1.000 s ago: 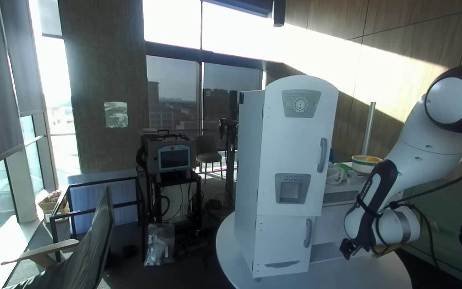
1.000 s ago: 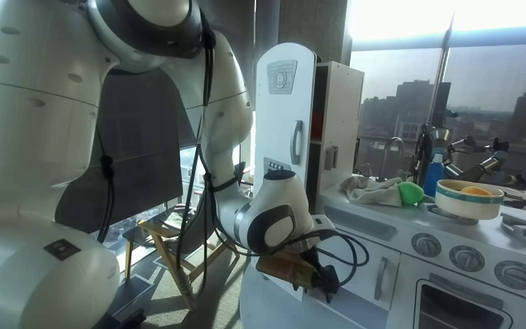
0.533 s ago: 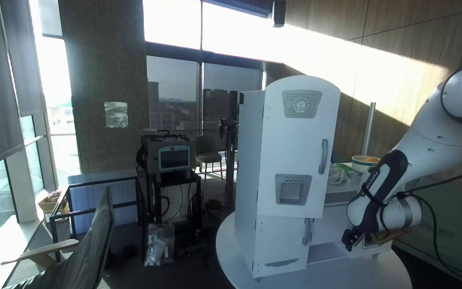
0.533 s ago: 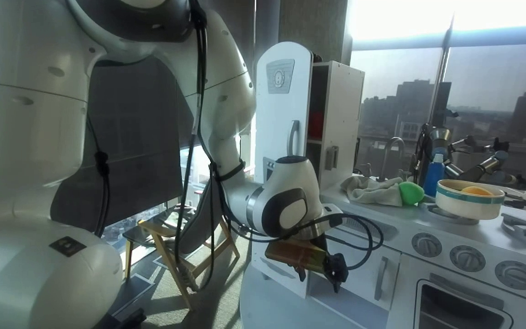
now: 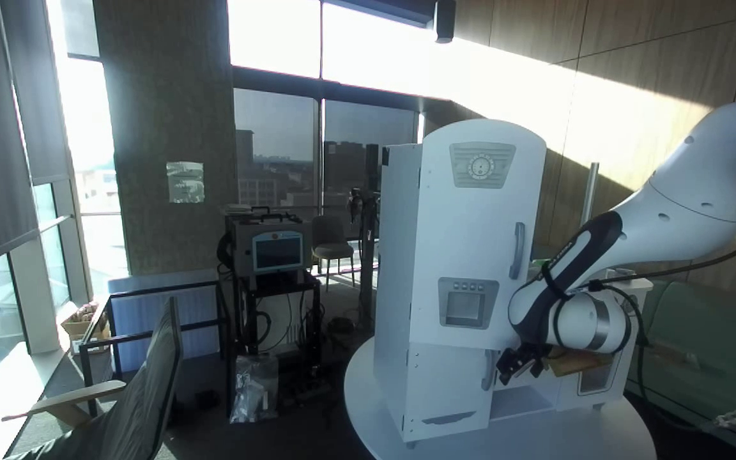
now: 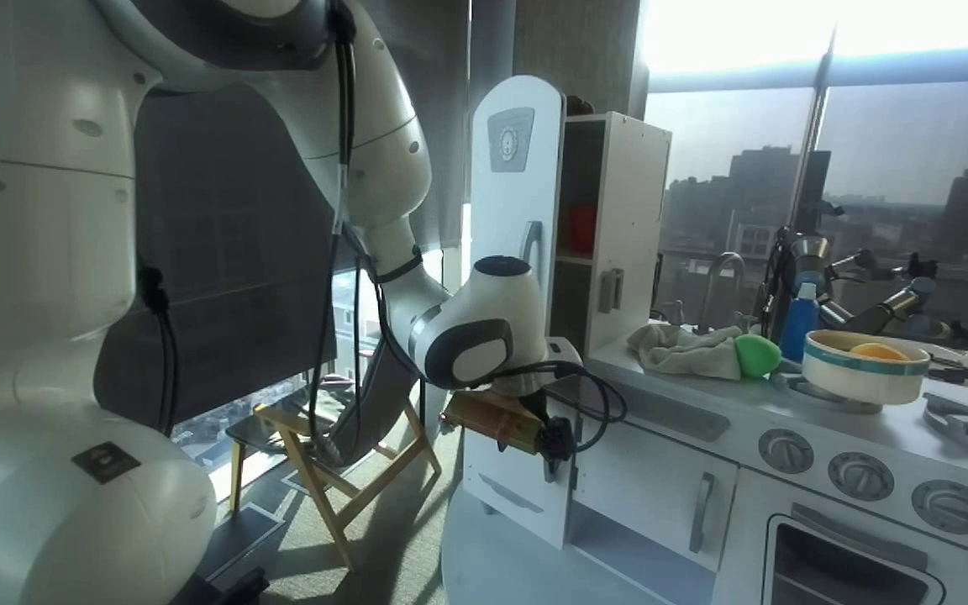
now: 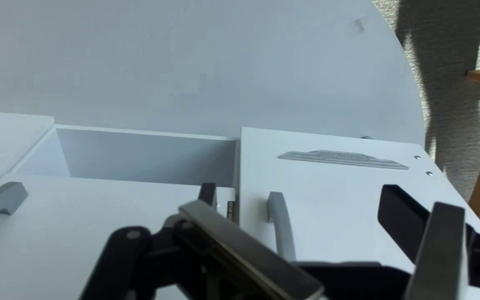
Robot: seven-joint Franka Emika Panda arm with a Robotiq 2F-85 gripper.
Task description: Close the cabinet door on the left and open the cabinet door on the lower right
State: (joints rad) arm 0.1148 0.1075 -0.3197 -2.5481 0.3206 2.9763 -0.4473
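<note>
The claw (image 7: 331,237) hangs spread before the lower fridge door (image 5: 441,393), which looks closed or nearly so; its gray handle (image 7: 282,229) shows between the two fingers (image 7: 440,250) in the wrist view, though whether they touch it, I cannot tell. Above, at twelve o'clock, the upper fridge door (image 6: 513,202) stands ajar in an exterior view. There too, at four o'clock from the claw, a cabinet door (image 6: 652,496) looks closed. A round white bench (image 5: 572,441) carries the toy fridge (image 5: 397,255).
</note>
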